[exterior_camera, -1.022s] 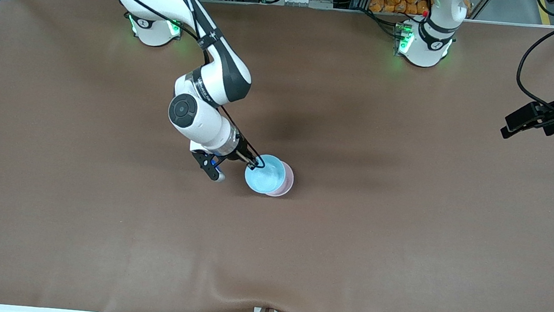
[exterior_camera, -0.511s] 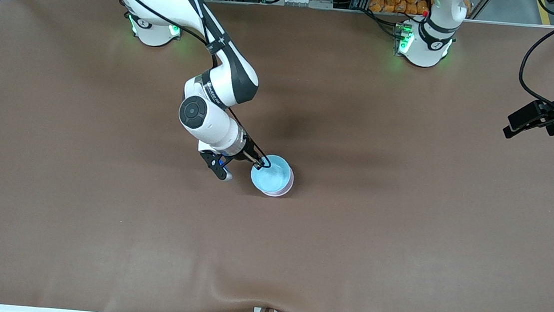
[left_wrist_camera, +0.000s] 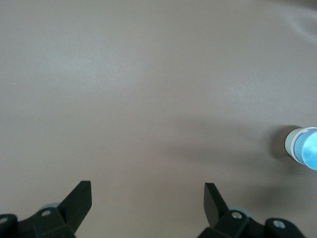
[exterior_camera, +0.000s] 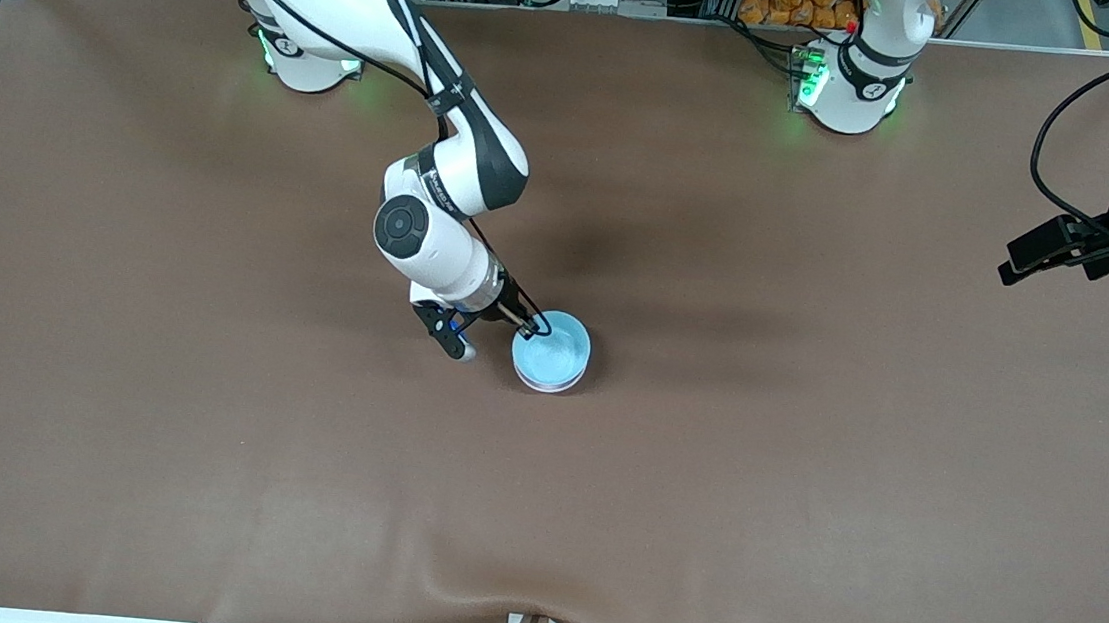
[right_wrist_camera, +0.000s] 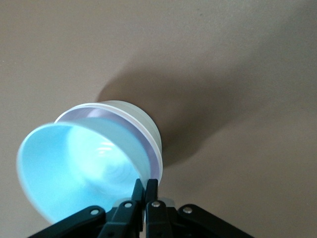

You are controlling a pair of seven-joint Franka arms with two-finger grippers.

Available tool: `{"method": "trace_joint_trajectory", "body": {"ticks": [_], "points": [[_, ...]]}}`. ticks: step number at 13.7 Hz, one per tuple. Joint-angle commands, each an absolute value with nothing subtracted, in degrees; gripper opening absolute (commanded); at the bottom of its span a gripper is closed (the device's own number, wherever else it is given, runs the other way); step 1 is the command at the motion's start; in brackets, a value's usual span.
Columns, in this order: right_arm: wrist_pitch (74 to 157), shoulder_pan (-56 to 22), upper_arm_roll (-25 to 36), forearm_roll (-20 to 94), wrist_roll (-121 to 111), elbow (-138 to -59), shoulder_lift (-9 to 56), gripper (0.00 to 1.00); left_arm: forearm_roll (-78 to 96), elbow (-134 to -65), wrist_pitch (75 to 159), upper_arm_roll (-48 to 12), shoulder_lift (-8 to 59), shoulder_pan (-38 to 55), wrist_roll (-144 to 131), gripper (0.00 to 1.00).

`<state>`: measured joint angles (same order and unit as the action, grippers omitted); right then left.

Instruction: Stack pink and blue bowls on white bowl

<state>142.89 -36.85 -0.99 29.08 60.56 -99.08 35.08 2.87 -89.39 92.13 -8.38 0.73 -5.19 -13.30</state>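
Since a second ago the right gripper [exterior_camera: 525,325] has carried the small glossy sky-blue bowl [exterior_camera: 551,351] sideways toward the left arm's end of the table, so that it now sits squarely over the pale pink bowl [right_wrist_camera: 148,144], whose rim shows only as a thin lilac line in the front view. Under that lies the plain glossy white bowl [right_wrist_camera: 133,116], resting on the brown table cover [exterior_camera: 801,474] near the middle of the table. The right gripper's jaws are clamped on the blue bowl's rim, one finger inside and one outside.

The left gripper [left_wrist_camera: 147,196] hangs over the left arm's end of the table, well apart from the stack, jaws spread wide with nothing between them; that arm waits.

As I judge it, the step in hand is the last one: seating the blue bowl in the pink one. In the right wrist view the blue bowl looks tilted, not yet nested flat. The next move calls for lowering it until it settles level, then parting the fingers and lifting straight up without dragging the stack askew.
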Motion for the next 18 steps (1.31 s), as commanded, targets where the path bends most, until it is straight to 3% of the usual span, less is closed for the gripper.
{"method": "trace_joint_trajectory", "body": {"ticks": [1,5,13,18], "points": [[142.56,-37.62,-0.26,30.41,61.17,-97.73,35.86,1.00,1.76,-88.06,91.41,-8.88,1.14,-5.45,-12.31,1.00],[139.42,-35.52,1.48,29.36,59.25,-97.73,31.49,1.00,1.76,-88.07,91.41,-9.05,1.05,-5.54,-12.22,1.00],[111.38,-20.41,10.89,27.34,24.38,-98.61,19.44,1.00,1.76,-88.42,90.53,-8.70,0.70,-5.71,-12.31,1.00],[102.77,-14.43,12.22,12.75,13.12,-98.61,12.14,1.00,1.85,-88.07,89.38,-8.70,0.62,-5.71,-12.48,1.00]]}}
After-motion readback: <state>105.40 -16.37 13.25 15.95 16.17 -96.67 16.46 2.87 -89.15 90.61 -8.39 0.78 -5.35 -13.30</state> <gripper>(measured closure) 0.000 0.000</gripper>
